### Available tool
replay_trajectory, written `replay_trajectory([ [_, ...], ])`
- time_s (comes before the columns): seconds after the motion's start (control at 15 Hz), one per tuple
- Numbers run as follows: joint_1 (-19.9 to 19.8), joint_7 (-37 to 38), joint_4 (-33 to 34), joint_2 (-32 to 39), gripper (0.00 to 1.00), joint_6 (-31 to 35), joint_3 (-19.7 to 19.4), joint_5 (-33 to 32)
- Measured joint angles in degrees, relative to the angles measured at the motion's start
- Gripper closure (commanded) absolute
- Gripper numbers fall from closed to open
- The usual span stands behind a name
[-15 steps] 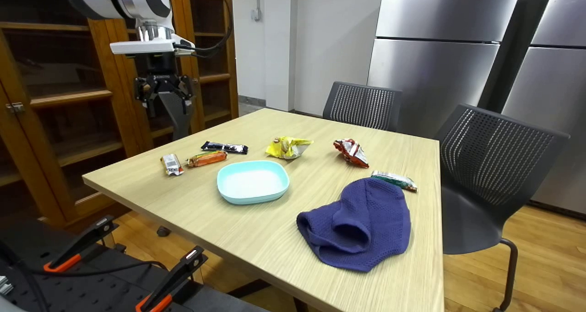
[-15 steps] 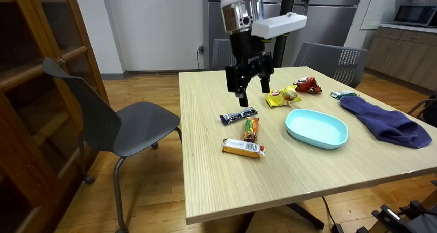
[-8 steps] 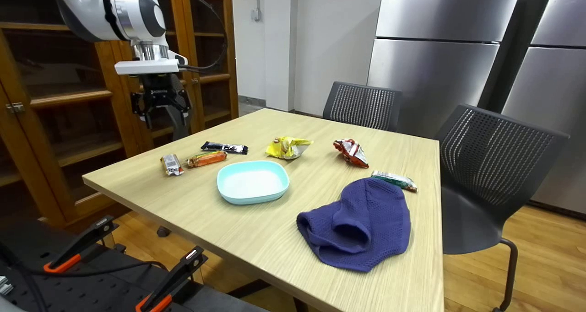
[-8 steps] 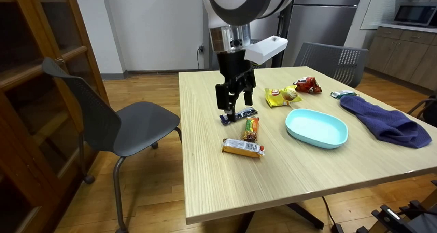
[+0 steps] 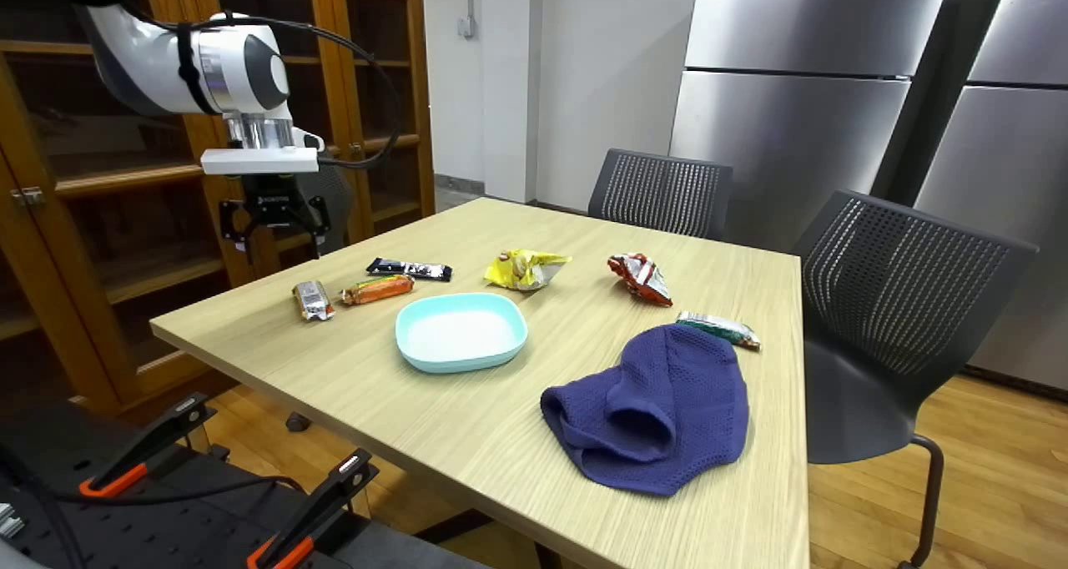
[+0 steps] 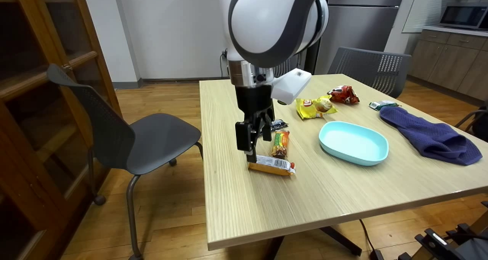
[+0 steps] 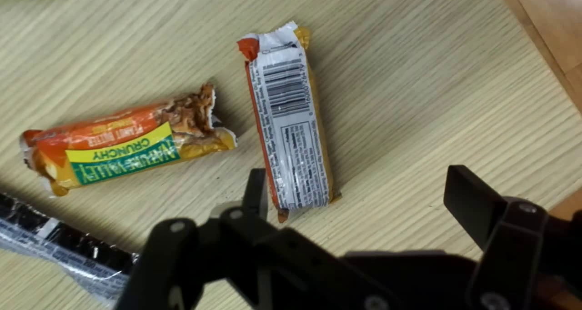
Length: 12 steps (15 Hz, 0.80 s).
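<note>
My gripper [image 7: 357, 177] stands open above the table, its jaws wide apart and nothing held. Nearest to it is a granola bar with a white barcode label [image 7: 291, 119]; in the wrist view the bar's lower end shows close beside the left finger [image 7: 255, 189]. Whether they touch I cannot tell. An orange and green granola bar [image 7: 122, 146] lies to its left, and a dark-wrapped bar [image 7: 59, 244] shows at the lower left, partly cut off. In an exterior view the gripper [image 6: 260, 148] hides part of the dark bar [image 6: 280, 124].
On the table [image 5: 334, 369] are a turquoise tray [image 5: 460, 331], a yellow bag [image 5: 526, 269], a red bag [image 5: 641, 279], a green packet [image 5: 719, 329] and a crumpled blue cloth [image 5: 709, 410]. Chairs [image 6: 164, 138] stand around it. The table's edge crosses the wrist view's right side.
The gripper has come down and moved from above the dark bar towards the barcode-labelled bar, staying open. The things on the table have not moved.
</note>
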Motion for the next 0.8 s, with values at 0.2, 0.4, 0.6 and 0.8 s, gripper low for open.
replay_trajectory([
  [0.2,0.0,0.0,-1.6,1.2,0.0,2.2,0.1,0.0],
  [0.4,-0.1,0.2,-2.9,2.2,0.0,3.5,-0.1,0.1],
  [0.6,-0.1,0.5,-3.9,2.6,0.0,4.9,-0.8,0.1],
  [0.8,-0.3,0.5,-4.1,2.6,0.0,6.1,-1.5,0.0],
])
